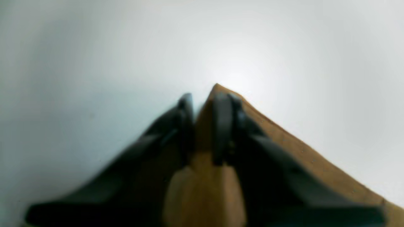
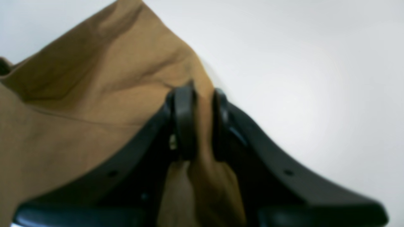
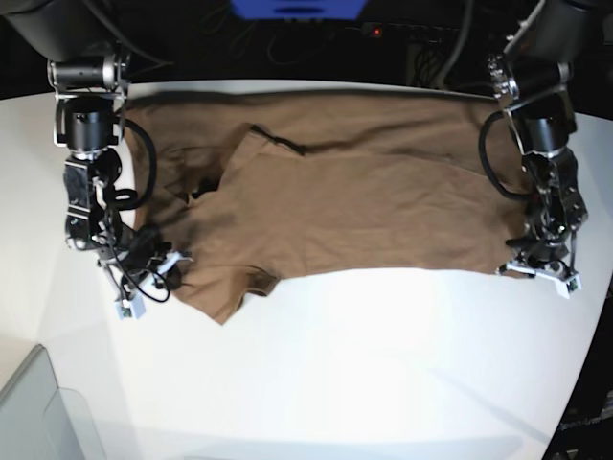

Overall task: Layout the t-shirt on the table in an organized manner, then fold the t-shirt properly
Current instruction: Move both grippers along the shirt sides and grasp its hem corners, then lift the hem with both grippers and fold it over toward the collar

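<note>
The tan-brown t-shirt [image 3: 364,201] lies spread across the far half of the white table [image 3: 383,364], with a fold near its left end. In the base view my left gripper [image 3: 533,265] sits at the shirt's near right corner. The left wrist view shows this gripper [image 1: 202,126] closing on that pointed corner of the t-shirt [image 1: 315,157]. My right gripper [image 3: 165,270] is at the shirt's near left edge. In the right wrist view the gripper [image 2: 203,124] pinches a ridge of the wrinkled t-shirt [image 2: 79,94] between its black fingers [image 2: 184,123].
A grey translucent bin [image 3: 38,412] stands at the near left corner of the table. Cables and dark equipment run along the far edge behind the shirt. The table's curved edge shows at the right [image 3: 599,316].
</note>
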